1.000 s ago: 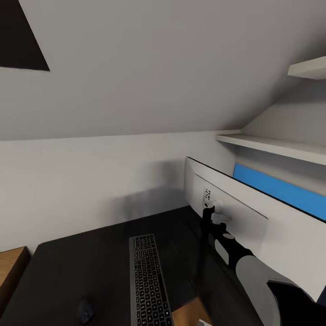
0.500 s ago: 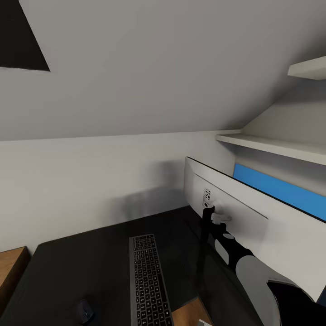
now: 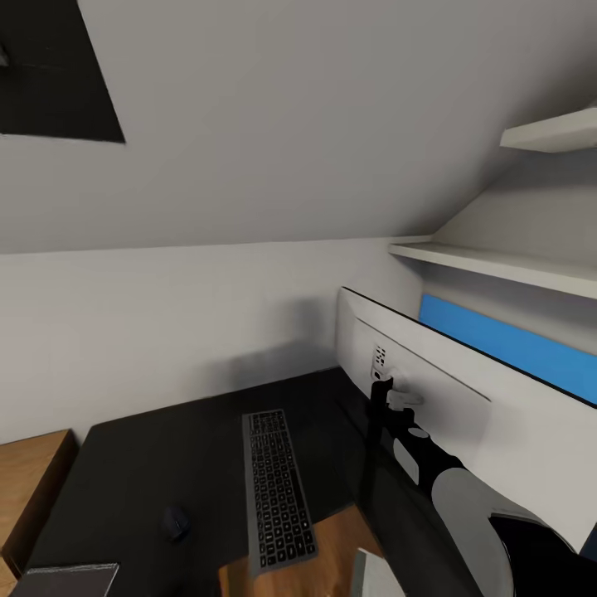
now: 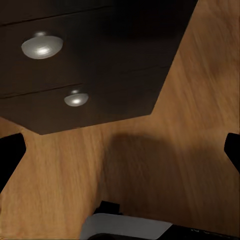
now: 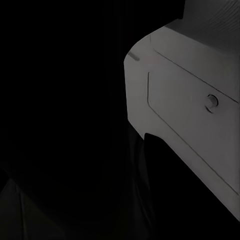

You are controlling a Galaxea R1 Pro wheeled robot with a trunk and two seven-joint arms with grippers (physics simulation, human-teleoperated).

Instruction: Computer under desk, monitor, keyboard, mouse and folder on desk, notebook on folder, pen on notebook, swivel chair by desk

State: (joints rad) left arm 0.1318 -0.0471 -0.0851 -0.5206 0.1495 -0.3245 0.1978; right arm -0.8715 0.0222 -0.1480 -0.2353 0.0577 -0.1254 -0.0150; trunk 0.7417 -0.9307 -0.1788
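Nearest in the head view, the right arm [image 3: 452,489] — black links with a pale grey shell — reaches up from the lower right toward the back of the monitor [image 3: 431,390]. Its tip sits at the screen's white rear panel, by a small port block, but how far the fingers there are spread cannot be told. No brand or writing is readable anywhere; the port block shows only dark dots.

At the bottom edge lies a corner of a grey flat thing [image 3: 66,579], likely the notebook, on the glossy black worktop [image 3: 133,464]. Just beyond it sits the mouse [image 3: 175,523], small and dark, and beside that the keyboard [image 3: 275,489], lying lengthwise with its near end over the worktop's front edge, wood floor [image 3: 332,555] showing below. The monitor is held up by the right gripper, right of the keyboard, seen from behind, a strip of bright blue wall panel showing behind it.

The left wrist view looks down on wood floor and the dark drawer unit [image 4: 85,60] with two round silver knobs; the left gripper's [image 4: 120,150] black fingers [image 4: 10,150] stand wide apart at the frame's edges — nothing between them.

Farther back: a white wall under a sloping ceiling, a dark window [image 3: 50,75], white shelves [image 3: 497,265] on the right, and a light wooden cabinet [image 3: 33,473] at the left.
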